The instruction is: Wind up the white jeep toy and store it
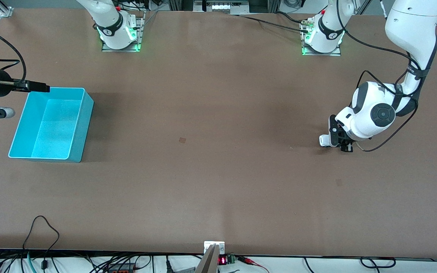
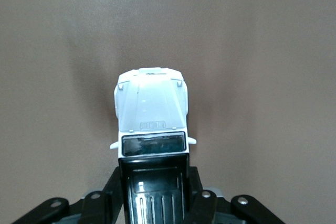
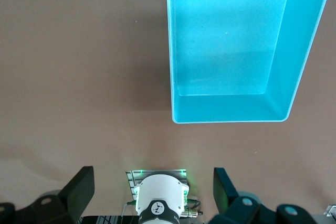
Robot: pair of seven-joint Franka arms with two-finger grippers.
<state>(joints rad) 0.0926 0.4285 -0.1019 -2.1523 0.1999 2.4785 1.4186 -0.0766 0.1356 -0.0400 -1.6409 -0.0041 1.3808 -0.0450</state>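
I see the jeep [image 2: 152, 114] clamped in my left gripper [image 2: 157, 192], down at the table [image 1: 218, 170] toward the left arm's end. In the left wrist view the black fingers [image 2: 202, 203] press on both sides of its black ribbed roof, and the white hood and windscreen stick out ahead of the fingertips over the bare brown surface. In the front view only a bit of white body [image 1: 324, 140] shows just beside the left gripper [image 1: 341, 142], low against the table; whether the wheels touch it I cannot tell. The left arm comes down from its base and folds over, so its wrist sits directly above the toy. The bin [image 1: 51, 125] lies well apart from this gripper, at the right arm's end of the table, standing upright with its cyan walls and floor showing. My right gripper [image 3: 152, 198] waits up in the air beside the bin's corner, its fingers [image 3: 79, 187] spread wide and holding nothing. In the right wrist view the bin [image 3: 231, 114] lies ahead of those fingers, and the right arm's base shows between them.
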